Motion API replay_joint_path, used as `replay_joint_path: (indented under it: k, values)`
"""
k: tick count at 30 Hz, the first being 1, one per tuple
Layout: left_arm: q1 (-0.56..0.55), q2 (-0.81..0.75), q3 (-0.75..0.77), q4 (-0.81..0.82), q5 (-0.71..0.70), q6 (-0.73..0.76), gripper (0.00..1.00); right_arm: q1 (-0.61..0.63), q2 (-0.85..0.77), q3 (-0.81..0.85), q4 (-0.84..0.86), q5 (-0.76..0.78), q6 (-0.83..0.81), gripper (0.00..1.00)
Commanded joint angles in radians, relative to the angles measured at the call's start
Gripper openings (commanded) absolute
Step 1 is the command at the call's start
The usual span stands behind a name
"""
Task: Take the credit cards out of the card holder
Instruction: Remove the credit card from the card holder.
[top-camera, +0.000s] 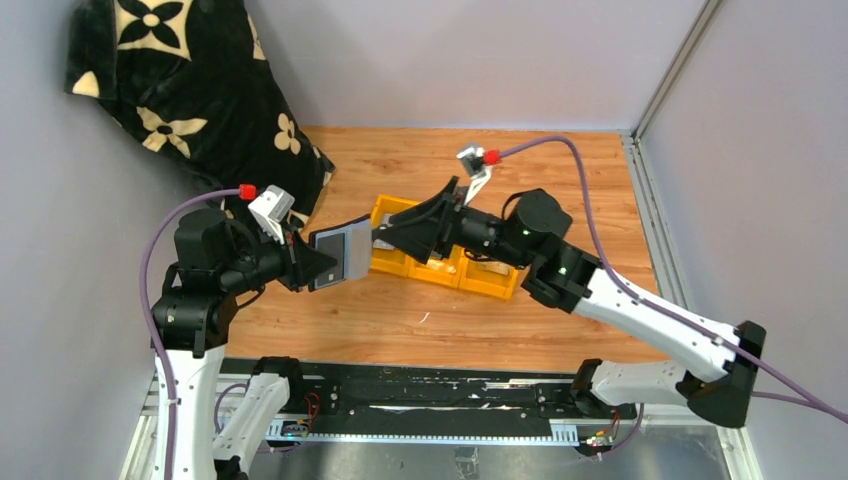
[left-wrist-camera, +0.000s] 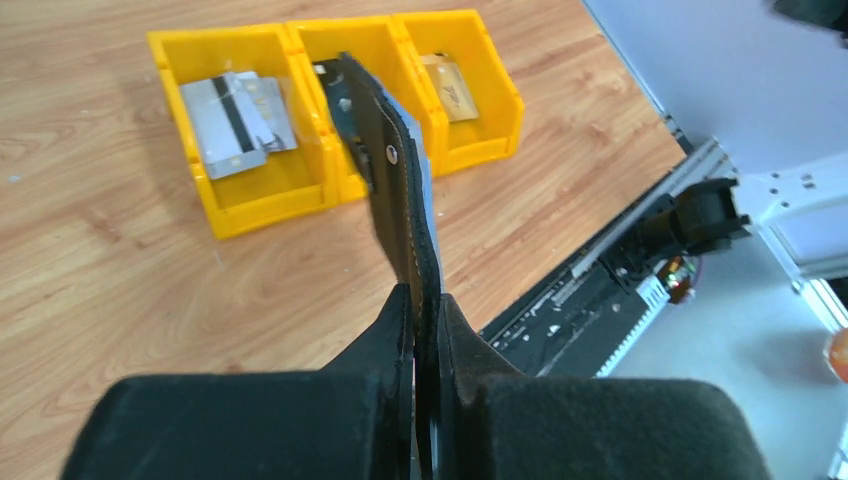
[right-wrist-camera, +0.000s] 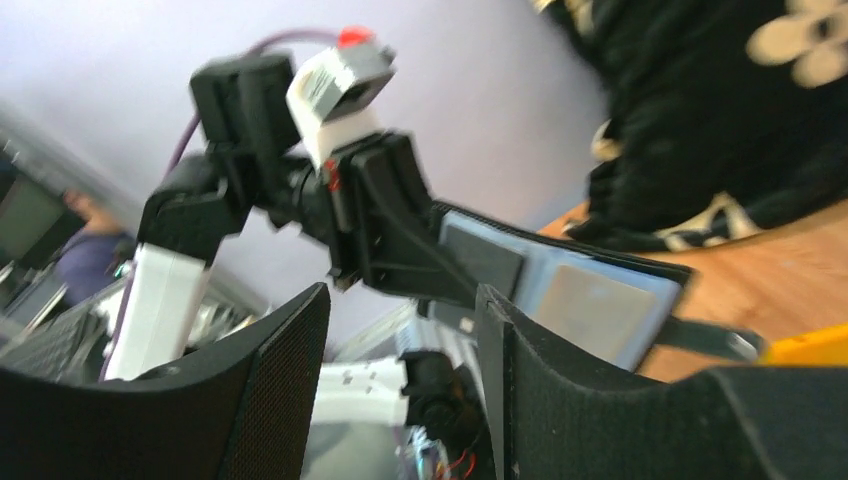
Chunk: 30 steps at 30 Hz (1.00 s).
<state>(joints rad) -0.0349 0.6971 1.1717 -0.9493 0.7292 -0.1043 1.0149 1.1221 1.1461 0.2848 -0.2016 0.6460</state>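
Wooden table (top-camera: 400, 320), yellow three-compartment tray (left-wrist-camera: 240, 215) at mid-surface. Left gripper (left-wrist-camera: 425, 300) clamped on the card holder (top-camera: 342, 254), held spread open in the air just left of the tray. Right gripper (right-wrist-camera: 400, 300): fingers apart, holding nothing, beside the holder. Credit cards (left-wrist-camera: 235, 120) lie in the tray compartments.

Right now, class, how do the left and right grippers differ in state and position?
The left gripper is shut on the card holder's edge; the right gripper stands open, gripping nothing. The left gripper is over bare table; the right gripper is over the yellow tray. Both are black and point at the card holder.
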Motion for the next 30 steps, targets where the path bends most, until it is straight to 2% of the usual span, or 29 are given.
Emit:
replay_joint_path:
  k: [1, 9, 16, 30]
  values:
    - [0.000, 0.014, 0.049, -0.013, 0.134, -0.002, 0.00, 0.001, 0.112, 0.041, -0.016, -0.329, 0.038, 0.59]
    - [0.000, 0.018, 0.080, -0.013, 0.299, -0.038, 0.00, 0.005, 0.178, -0.005, 0.062, -0.421, 0.114, 0.53]
    - [0.000, 0.015, 0.077, -0.012, 0.336, -0.053, 0.00, 0.007, 0.184, -0.036, 0.105, -0.439, 0.132, 0.52]
    - [0.001, -0.002, 0.081, -0.013, 0.412, -0.101, 0.00, 0.014, 0.267, -0.020, 0.210, -0.466, 0.182, 0.44]
